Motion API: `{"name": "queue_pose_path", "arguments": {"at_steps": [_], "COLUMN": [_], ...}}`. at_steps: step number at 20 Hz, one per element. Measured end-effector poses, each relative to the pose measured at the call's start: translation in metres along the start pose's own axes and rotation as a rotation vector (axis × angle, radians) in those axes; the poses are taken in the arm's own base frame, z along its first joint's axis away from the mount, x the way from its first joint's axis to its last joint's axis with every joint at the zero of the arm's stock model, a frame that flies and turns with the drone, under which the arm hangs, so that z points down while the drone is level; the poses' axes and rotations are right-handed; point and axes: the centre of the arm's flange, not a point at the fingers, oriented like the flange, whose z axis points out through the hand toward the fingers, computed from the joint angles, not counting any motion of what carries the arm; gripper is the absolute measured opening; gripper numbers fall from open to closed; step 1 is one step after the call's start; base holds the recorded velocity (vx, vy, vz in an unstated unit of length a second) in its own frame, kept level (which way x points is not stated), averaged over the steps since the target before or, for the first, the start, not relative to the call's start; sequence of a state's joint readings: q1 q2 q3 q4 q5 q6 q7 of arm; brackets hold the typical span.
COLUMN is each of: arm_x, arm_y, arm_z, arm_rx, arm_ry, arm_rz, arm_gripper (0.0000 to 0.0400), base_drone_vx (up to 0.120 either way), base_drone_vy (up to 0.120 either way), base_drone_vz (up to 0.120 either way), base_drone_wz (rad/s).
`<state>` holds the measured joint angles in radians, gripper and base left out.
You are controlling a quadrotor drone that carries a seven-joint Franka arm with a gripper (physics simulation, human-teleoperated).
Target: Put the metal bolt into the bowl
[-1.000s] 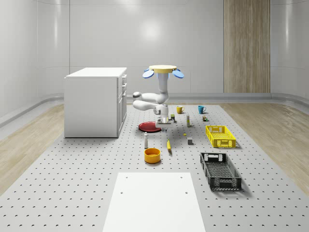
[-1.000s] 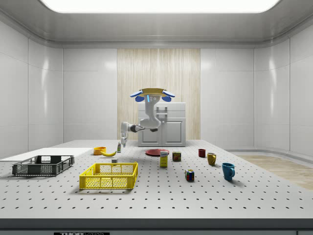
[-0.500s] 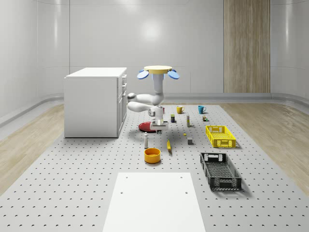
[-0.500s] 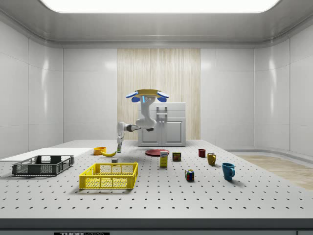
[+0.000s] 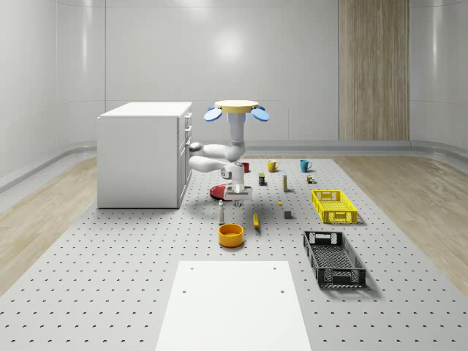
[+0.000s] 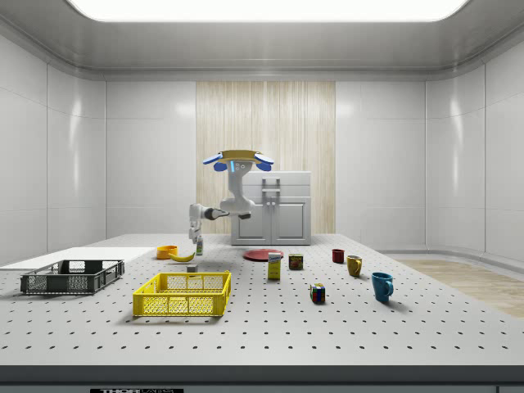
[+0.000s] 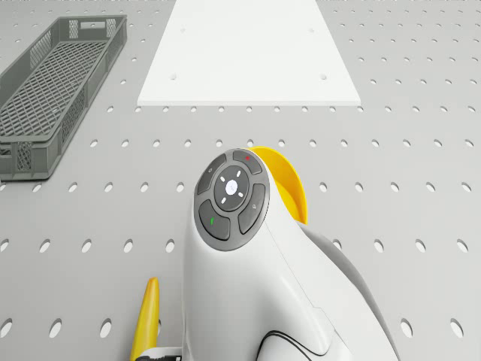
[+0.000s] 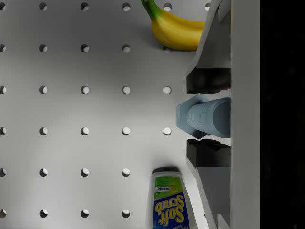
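We note the drone hovering above the perforated table, centre frame; gripper clamped on pale-blue metal bolt, nr yellow bowl.

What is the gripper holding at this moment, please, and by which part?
The gripper holds the metal bolt, its fingers clamped on the hexagonal head.

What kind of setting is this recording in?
Most likely a simulated robotics lab: a big perforated table in a bare panelled room holds test props such as a yellow crate, a banana and a bleach bottle, beside a white cabinet.
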<state>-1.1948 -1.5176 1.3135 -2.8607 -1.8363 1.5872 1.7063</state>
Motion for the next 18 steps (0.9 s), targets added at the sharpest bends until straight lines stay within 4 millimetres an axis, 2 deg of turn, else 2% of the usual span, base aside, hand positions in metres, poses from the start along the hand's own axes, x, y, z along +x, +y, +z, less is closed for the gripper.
{"name": "queue_pose_path", "arguments": {"at_steps": [4, 8, 10, 13, 18], "arm_x": [0.0, 0.0, 0.0, 0.0, 0.0], "arm_y": [0.0, 0.0, 0.0, 0.0, 0.0], "arm_z": [0.0, 0.0, 0.0, 0.0, 0.0], "arm_rx": [0.0, 0.0, 0.0, 0.0, 0.0], "arm_ry": [0.0, 0.0, 0.0, 0.0, 0.0], "arm_rz": [0.0, 0.0, 0.0, 0.0, 0.0], "arm_gripper": [0.0139, 0.0139, 0.0139, 0.0139, 0.0139], "base_drone_vx": [0.12, 0.12, 0.12, 0.12, 0.12], "base_drone_vy": [-0.06, -0.12, -0.02, 0.0, -0.016], "base_drone_vz": [0.0, 0.0, -0.02, -0.12, -0.008], "base_drone_wz": [0.0, 0.0, 0.0, 0.0, 0.0]}}
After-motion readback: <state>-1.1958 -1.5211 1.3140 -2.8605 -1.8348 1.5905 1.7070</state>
